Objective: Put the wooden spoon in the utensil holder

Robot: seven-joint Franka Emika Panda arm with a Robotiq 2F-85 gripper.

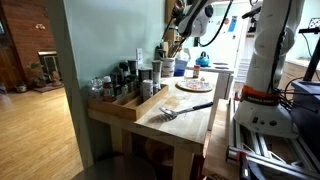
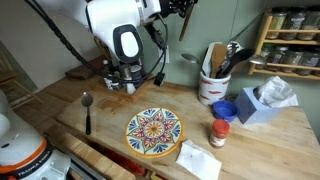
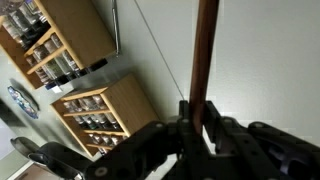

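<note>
In the wrist view my gripper [image 3: 200, 128] is shut on a slim brown wooden handle, the wooden spoon [image 3: 206, 50], which sticks straight out between the fingers. In an exterior view the gripper [image 2: 182, 8] is high at the top edge, with the spoon [image 2: 186, 26] hanging below it as a thin dark stick. It is up and to the left of the utensil holder [image 2: 212, 86], a white cup with a red pattern that holds several wooden utensils. The spoon's bowl end is not clear in any view.
A colourful plate [image 2: 154, 132] lies mid-table. A metal utensil with a dark handle [image 2: 87, 110] lies to its left and also shows in an exterior view [image 1: 185, 110]. A blue tissue box [image 2: 262, 102], a red-lidded jar [image 2: 220, 133] and a wall spice rack [image 2: 290, 40] stand near the holder.
</note>
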